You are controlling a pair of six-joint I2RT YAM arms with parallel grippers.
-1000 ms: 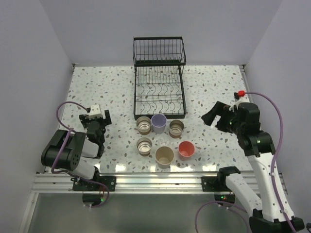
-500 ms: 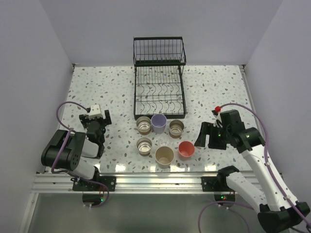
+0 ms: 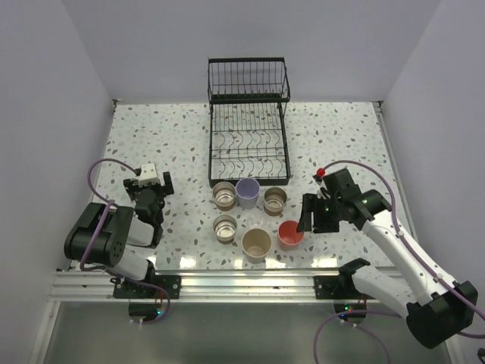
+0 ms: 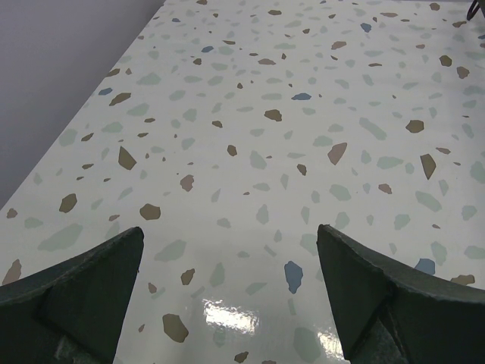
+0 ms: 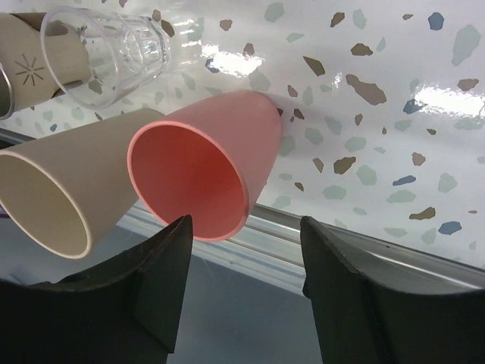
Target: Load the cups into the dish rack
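Seven cups stand in front of the dish rack (image 3: 248, 152): three brown ones (image 3: 223, 195) (image 3: 275, 200) (image 3: 225, 227), a lavender one (image 3: 247, 192), a beige one (image 3: 256, 243), a clear one and a coral-pink one (image 3: 290, 233). My right gripper (image 3: 309, 216) is open and empty, low beside the coral-pink cup's right side. In the right wrist view the coral-pink cup (image 5: 204, 167) lies just ahead of the open gripper (image 5: 246, 227), with the beige cup (image 5: 68, 186) and a clear cup (image 5: 106, 53) beyond. My left gripper (image 3: 158, 191) is open and empty over bare table (image 4: 229, 231).
The rack's upright wire basket (image 3: 248, 80) stands against the back wall. The table's metal front rail (image 5: 318, 243) runs close in front of the coral-pink cup. Walls close in the table on the left, back and right.
My right arm has swung left and down from the right side of the table to the coral-pink cup. The left arm and the cups have not moved.
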